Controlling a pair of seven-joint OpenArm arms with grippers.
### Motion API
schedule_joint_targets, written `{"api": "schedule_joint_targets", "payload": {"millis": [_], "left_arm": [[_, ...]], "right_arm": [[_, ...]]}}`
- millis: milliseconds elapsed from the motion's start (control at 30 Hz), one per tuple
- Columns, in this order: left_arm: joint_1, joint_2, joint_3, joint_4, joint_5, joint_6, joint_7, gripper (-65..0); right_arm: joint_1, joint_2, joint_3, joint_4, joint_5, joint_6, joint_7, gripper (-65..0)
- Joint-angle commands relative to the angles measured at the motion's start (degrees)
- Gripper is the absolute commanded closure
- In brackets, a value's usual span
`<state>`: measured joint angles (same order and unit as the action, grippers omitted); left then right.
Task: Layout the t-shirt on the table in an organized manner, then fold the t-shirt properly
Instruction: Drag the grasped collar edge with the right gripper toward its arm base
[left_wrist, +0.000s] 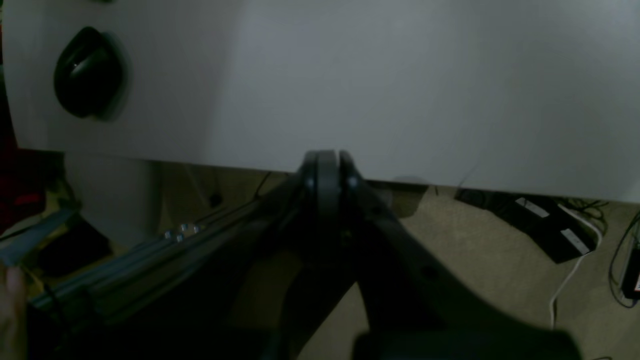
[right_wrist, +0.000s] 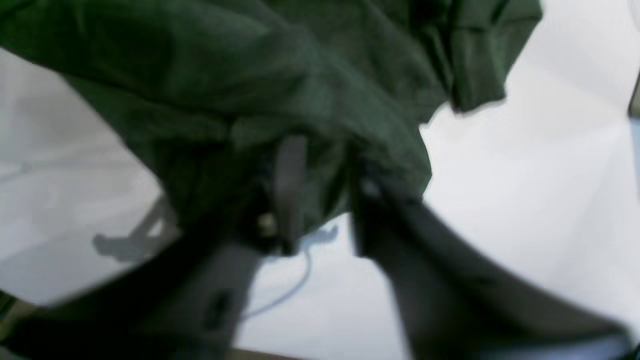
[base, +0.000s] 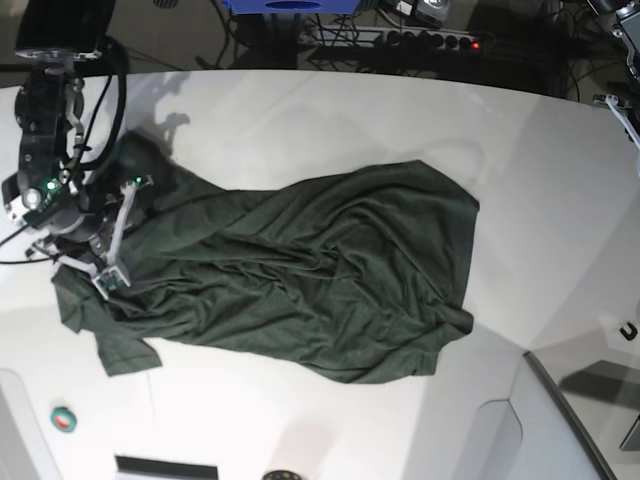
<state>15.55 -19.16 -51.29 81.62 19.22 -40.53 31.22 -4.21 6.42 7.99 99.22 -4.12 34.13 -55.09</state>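
The dark green t-shirt (base: 300, 270) lies wrinkled and spread across the middle of the white table (base: 300, 110), one sleeve toward the front left. My right gripper (base: 116, 240) is at the shirt's left end. In the right wrist view its jaws (right_wrist: 325, 195) stand apart, with the t-shirt (right_wrist: 300, 90) bunched over and between the blurred fingertips (right_wrist: 289, 175). My left gripper (left_wrist: 327, 167) is shut on nothing, hanging just off the table (left_wrist: 400, 90) edge and away from the shirt.
A black rounded object (left_wrist: 87, 72) sits on the table in the left wrist view. Cables and a power strip (left_wrist: 550, 227) lie on the floor below. A small green roll (base: 64, 418) rests at the front left. A dark seam (base: 565, 410) runs at the front right.
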Motion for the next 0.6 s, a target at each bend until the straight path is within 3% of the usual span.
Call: {"api": "schedule_joint_targets", "payload": {"millis": [0, 100, 233, 567], "left_arm": [[0.14, -1.28, -0.36, 0.97, 0.07, 0.53, -0.50, 0.0], [0.23, -1.28, -0.36, 0.97, 0.07, 0.53, -0.50, 0.0], [0.05, -1.11, -0.19, 0.97, 0.07, 0.53, -0.50, 0.0], [0.23, -0.93, -0.36, 0.97, 0.07, 0.53, -0.50, 0.0]], "right_arm": [[-0.23, 0.13, -0.12, 2.19, 0.38, -0.06, 0.98, -27.6], [-2.96, 0.13, -2.23, 7.11, 0.38, -0.06, 2.91, -40.4], [-3.40, 0.40, -8.30, 7.29, 0.21, -0.15, 5.82, -38.4], [7.68, 0.13, -14.10, -15.83, 0.21, -4.90, 11.44, -38.3]]}}
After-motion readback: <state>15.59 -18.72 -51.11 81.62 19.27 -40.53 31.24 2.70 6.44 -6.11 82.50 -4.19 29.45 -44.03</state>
